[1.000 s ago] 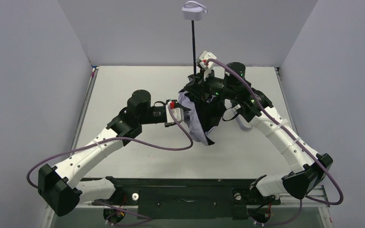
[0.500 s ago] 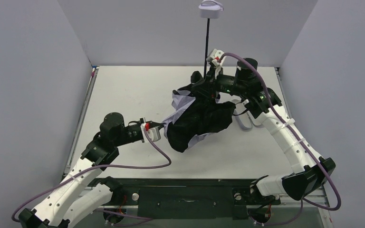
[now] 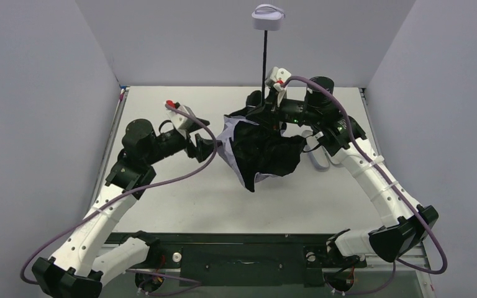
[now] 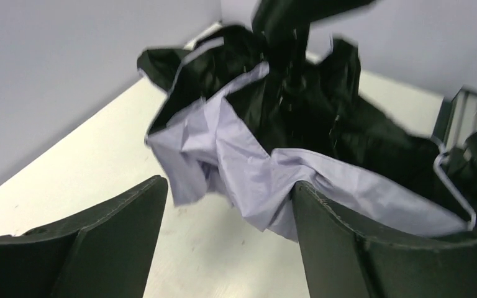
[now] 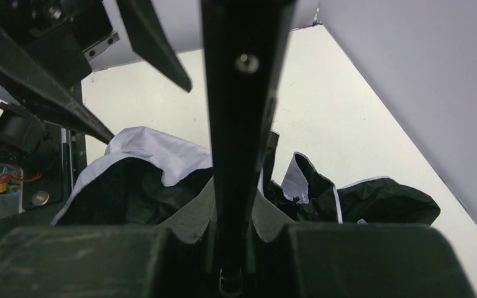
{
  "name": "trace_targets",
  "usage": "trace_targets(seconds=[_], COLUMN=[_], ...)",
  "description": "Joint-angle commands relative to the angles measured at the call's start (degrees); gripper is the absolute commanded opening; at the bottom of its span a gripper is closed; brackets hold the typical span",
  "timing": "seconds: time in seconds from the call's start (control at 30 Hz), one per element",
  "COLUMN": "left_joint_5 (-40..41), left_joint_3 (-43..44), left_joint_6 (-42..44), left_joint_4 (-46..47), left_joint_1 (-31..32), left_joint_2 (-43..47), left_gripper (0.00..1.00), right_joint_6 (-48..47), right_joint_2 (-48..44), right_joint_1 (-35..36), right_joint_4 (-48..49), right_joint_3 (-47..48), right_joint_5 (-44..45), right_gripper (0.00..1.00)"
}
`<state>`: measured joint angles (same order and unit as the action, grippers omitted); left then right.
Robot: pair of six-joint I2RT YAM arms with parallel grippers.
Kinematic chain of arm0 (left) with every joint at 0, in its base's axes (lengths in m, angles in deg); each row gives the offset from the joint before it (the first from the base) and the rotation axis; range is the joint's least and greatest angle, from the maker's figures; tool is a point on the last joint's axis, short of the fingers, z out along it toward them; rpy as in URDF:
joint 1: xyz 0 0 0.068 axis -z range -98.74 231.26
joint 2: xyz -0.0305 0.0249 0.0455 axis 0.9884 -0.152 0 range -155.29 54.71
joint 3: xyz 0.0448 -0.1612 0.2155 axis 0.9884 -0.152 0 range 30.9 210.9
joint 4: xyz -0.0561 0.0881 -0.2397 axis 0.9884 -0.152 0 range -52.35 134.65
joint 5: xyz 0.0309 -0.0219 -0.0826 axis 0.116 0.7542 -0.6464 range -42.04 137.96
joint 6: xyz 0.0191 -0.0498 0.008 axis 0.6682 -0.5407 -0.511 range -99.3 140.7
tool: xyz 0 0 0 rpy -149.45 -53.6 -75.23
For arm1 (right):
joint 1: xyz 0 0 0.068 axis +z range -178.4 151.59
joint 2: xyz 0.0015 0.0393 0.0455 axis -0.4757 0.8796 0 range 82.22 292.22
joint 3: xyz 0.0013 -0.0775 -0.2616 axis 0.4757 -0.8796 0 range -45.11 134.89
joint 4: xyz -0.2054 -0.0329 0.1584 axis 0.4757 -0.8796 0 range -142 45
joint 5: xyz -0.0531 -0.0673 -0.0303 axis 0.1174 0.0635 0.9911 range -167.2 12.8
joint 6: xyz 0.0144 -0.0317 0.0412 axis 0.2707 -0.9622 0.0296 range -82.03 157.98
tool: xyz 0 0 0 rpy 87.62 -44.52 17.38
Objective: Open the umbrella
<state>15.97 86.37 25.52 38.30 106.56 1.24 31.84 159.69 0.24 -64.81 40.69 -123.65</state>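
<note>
While the right gripper (image 3: 259,107) pinches the umbrella (image 3: 264,149), the left gripper (image 4: 227,236) gapes beside its fabric.

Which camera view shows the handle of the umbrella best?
The top external view. Only there is the handle visible, whole, at the top of the thin shaft. The left wrist view shows crumpled fabric, not the handle; the right wrist view shows the shaft close up, no handle.

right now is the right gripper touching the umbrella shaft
Touching. The right wrist view shows the umbrella shaft clamped in the right gripper, fingers against both sides.
</note>
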Motion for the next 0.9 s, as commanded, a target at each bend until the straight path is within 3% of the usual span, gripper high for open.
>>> trace_targets(seconds=[0.0, 0.07, 0.17, 0.27, 0.43, 0.5, 0.63, 0.77, 0.87], left_joint_5=[3.0, 2.7, 1.4, -0.1, -2.6, -2.0, -11.5, -12.9, -14.2], left_joint_3=[6.4, 7.7, 8.6, 8.4, 3.7, 2.6, 2.7, 2.7, 4.2], left_joint_6=[-18.0, -20.0, -19.5, -19.2, -14.1, -18.3, -25.4, -20.5, -16.0], left_joint_4=[10.1, 11.7, 13.8, 15.1, 15.6, 16.6, 20.3, 18.1, 17.9], left_joint_1=[-0.6, -0.7, 0.2, 0.2, -1.2, -4.7, -17.4, -19.3, -16.4], left_joint_2=[-5.5, -7.8, -10.4, -11.5, -6.2, -3.9, -2.5, -2.1, -4.8], left_gripper=[0.74, 0.77, 0.94, 1.0, 0.97, 0.97, 0.97, 0.97, 0.97], right_joint_6=[-6.5, -7.7, -7.6, -7.7, -7.9, -8.2, -8.2, -7.1, -5.2], right_joint_2=[-1.3, -1.4, -1.0, -1.0, -1.2, -1.4, -1.7, -1.1, -0.5], right_joint_1=[2.6, 3.7, 5.0, 5.6, 4.5, 4.4, 3.2, 2.5, 3.5], right_joint_4=[1.9, 1.2, 1.1, 1.1, 0.5, -0.2, -0.9, -0.3, 1.3], right_joint_3=[2.2, 2.4, 2.6, 2.7, 2.7, 2.7, 2.0, 2.6, 2.5], right_joint_5=[0.4, 1.5, 2.6, 4.0, 5.3, 5.5, 5.7, 4.4, 3.9], right_gripper=[0.0, 0.0, 0.0, 0.0, 0.0, 0.0, 0.0, 0.0, 0.0])
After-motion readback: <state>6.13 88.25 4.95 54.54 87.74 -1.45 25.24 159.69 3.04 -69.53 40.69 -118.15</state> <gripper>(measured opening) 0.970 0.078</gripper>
